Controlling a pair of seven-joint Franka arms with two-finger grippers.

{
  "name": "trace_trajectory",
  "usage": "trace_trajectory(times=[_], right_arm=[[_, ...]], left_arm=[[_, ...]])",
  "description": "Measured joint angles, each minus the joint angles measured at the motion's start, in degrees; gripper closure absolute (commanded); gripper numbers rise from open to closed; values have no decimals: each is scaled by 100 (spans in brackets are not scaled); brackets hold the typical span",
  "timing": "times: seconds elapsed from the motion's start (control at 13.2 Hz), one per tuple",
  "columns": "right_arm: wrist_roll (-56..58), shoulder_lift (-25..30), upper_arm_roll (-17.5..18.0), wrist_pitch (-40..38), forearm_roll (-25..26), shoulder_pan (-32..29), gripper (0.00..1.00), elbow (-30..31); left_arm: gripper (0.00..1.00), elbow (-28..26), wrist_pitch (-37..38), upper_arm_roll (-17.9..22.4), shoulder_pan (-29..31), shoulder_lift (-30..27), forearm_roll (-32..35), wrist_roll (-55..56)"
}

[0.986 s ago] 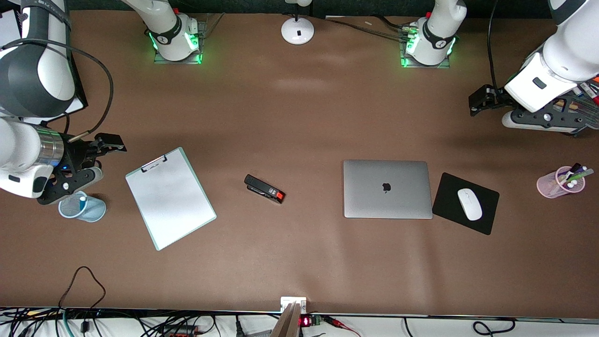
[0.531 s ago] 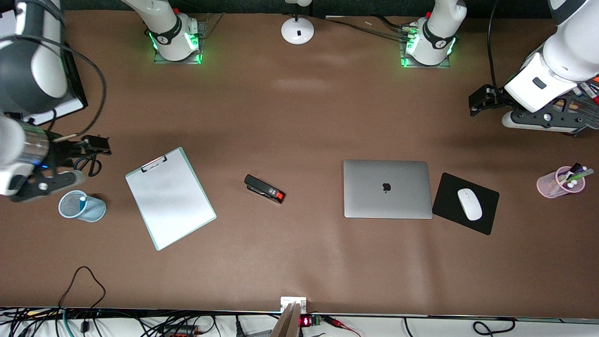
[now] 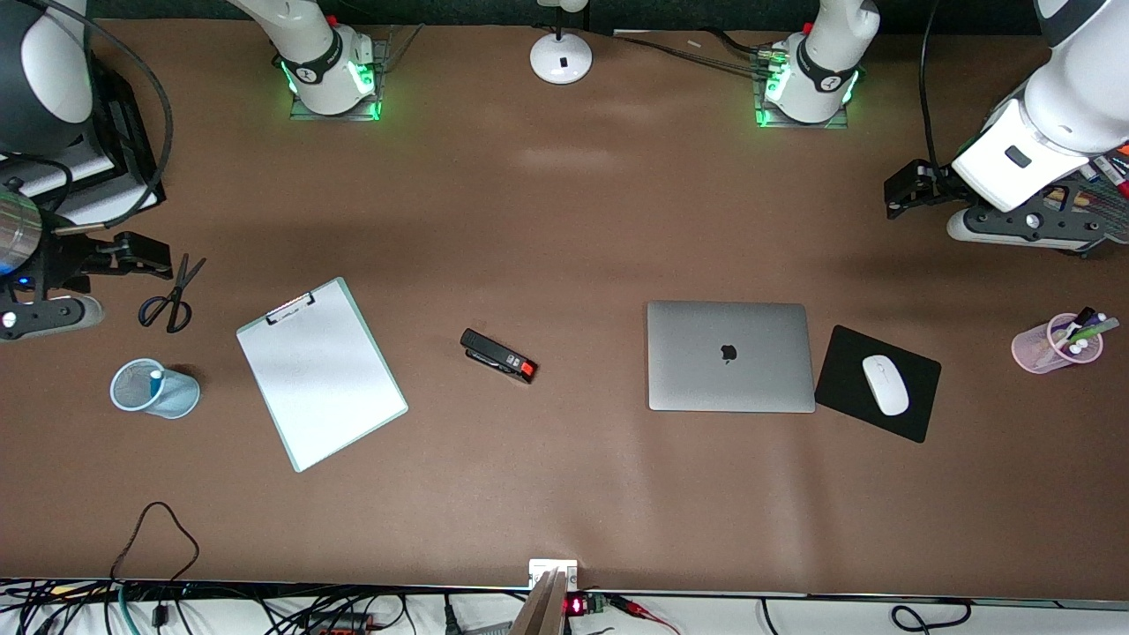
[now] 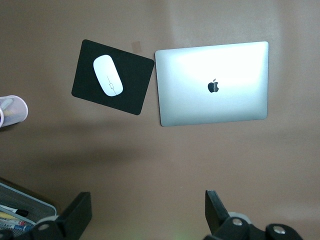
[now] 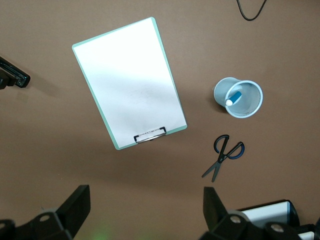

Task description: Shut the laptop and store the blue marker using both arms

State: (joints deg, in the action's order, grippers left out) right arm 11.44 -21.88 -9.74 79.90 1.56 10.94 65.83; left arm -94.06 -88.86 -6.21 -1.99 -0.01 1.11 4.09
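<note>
At the right arm's end of the table, the right gripper hangs up in the air, near a pair of black scissors. Its two black fingers stand wide apart and hold nothing.

Nearer the front camera than the scissors stands a pale blue mesh cup. The short bright-blue marker with the whitish end sits inside this cup, leaning on its wall. So the marker looks put away already.

Next comes a white clipboard with a green rim, lying flat. After it lies a small black stapler with a red end.

Then comes the slim silver-grey laptop with the dark apple logo. Its lid is down flat, so it looks shut. Just beside it is a black mousepad with a white mouse on it. Farther along stands a pink cup of mixed pens.

The left gripper hangs over the table at the left arm's end. Its fingers are wide apart and empty too.

Both jobs look done. The good thing to do now is to keep both arms high and away, so nothing gets bumped.
</note>
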Motion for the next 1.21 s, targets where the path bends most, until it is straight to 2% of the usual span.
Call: trace_trajectory(times=[0.15, 0.38, 0.46, 0.61, 1.21], right_arm=[[-5, 130, -4, 390, 1, 10, 0, 264], [-5, 915, -14, 1505, 4, 2, 0, 1667], [-5, 1199, -14, 1697, 4, 2, 0, 2088], [-113, 1568, -14, 1799, 1, -3, 0, 2538], [-450, 1735, -16, 1809, -121, -72, 0, 2618]], left_arm=[[0, 0, 0, 0, 11, 0, 0, 0], [0, 1, 0, 0, 14, 0, 0, 0], [0, 1, 0, 0, 14, 0, 0, 0], [0, 1, 0, 0, 14, 0, 0, 0], [0, 2, 0, -23, -20, 0, 0, 0]])
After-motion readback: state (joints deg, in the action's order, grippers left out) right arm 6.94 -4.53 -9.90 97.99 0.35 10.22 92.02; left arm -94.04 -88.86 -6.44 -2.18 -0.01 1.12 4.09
